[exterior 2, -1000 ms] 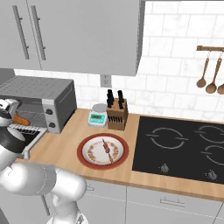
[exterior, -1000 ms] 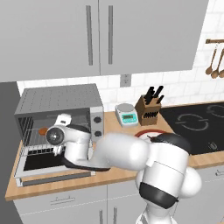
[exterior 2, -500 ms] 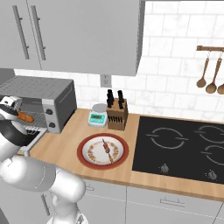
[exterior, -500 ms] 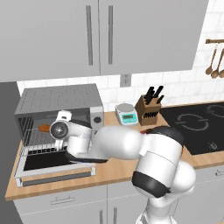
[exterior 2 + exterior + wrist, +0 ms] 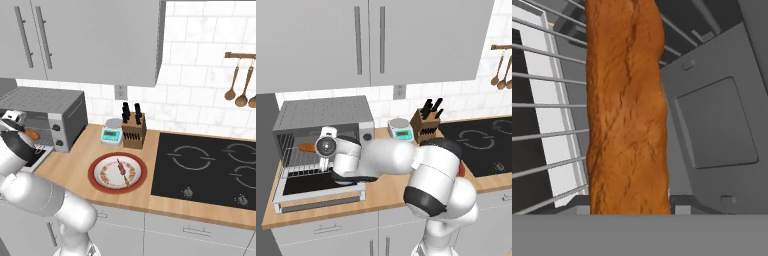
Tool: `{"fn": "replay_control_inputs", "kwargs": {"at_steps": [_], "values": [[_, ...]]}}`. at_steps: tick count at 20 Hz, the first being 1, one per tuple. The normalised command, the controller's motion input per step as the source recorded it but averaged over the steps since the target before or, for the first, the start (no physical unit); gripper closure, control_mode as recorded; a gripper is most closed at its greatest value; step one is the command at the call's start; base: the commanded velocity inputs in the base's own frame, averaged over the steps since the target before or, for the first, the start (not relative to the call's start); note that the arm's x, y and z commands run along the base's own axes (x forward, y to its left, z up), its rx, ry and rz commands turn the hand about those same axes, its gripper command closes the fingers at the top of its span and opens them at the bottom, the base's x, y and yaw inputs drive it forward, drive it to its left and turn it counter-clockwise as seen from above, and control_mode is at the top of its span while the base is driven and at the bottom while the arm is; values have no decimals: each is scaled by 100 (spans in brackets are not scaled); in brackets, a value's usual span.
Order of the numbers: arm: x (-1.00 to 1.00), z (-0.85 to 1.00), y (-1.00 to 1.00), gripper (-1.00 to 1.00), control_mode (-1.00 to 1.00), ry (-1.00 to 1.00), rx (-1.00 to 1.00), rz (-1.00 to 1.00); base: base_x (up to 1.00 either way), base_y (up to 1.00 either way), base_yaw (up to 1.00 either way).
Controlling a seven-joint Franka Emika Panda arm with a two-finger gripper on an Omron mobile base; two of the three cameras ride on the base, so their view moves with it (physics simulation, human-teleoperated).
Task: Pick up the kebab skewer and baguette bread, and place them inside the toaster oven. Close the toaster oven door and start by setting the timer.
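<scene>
Baguette bread (image 5: 626,107) inside toaster oven (image 5: 326,116) – kebab skewer (image 5: 121,171) plated

Even, bright rendered light, soft faint shadows, no glare, slightly soft detail throughout

No text, label, brand, number or sign can be read anywhere in these pictures. The small scale (image 5: 111,134) near the back edge of the counter (image 5: 75,165) has a pale green display face, but no digits are legible on it. The toaster oven (image 5: 326,122) has knobs on its right panel, and any markings around them are too small to make out.
</scene>
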Motion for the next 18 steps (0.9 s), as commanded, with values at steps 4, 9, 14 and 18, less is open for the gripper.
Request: {"fn": "replay_control_inputs", "kwargs": {"at_steps": [4, 9, 14, 18], "values": [[14, -13, 8, 100, -100, 4, -1, 3, 0, 0, 0], [5, -13, 14, 100, -100, 3, -3, 1, 0, 0, 0], [-1, -20, 8, -100, -100, 3, -5, 0, 0, 0, 0], [-3, -24, 0, -100, -100, 0, -6, 0, 0, 0, 0]]}}
